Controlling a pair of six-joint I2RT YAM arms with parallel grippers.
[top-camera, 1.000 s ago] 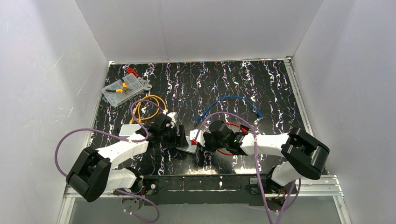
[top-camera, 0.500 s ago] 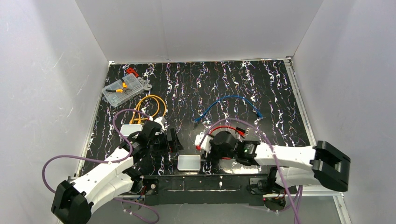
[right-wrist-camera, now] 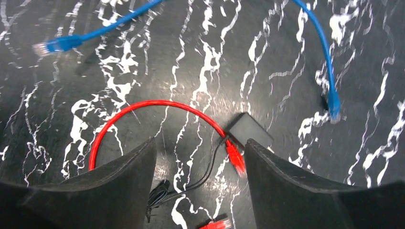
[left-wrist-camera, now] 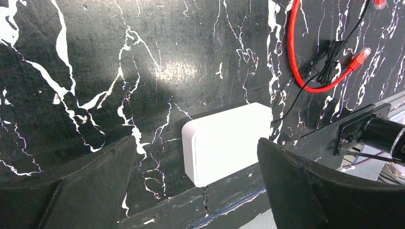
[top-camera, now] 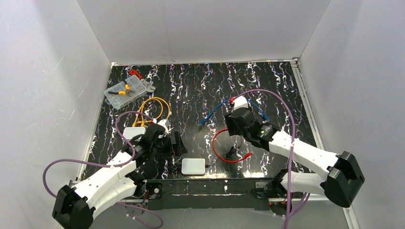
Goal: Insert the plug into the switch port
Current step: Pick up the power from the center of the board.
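The pale flat box [top-camera: 193, 166] with the switch port lies flat near the table's front edge, also in the left wrist view [left-wrist-camera: 224, 143]. A thin black cord [left-wrist-camera: 291, 102] runs to the box's right edge, where its plug [left-wrist-camera: 275, 123] meets the box; the port itself is hidden. My left gripper [top-camera: 177, 144] hovers up-left of the box, open and holding nothing [left-wrist-camera: 196, 139]. My right gripper [top-camera: 230, 128] hangs open and holding nothing [right-wrist-camera: 199, 141] above a red cable loop [right-wrist-camera: 143, 112] and a black adapter [right-wrist-camera: 248, 131].
The red cable's plugs [left-wrist-camera: 358, 59] lie loose right of the box. A blue cable [top-camera: 236, 101] and a yellow cable [top-camera: 150, 107] lie farther back. A smaller white box [top-camera: 133, 132] sits by the left arm, a clear parts case [top-camera: 126, 90] at back left.
Both grippers opened, and the left one let go of the flat box, which now lies flat by the front edge. The left arm drew back left; the right arm swung away to the back right.
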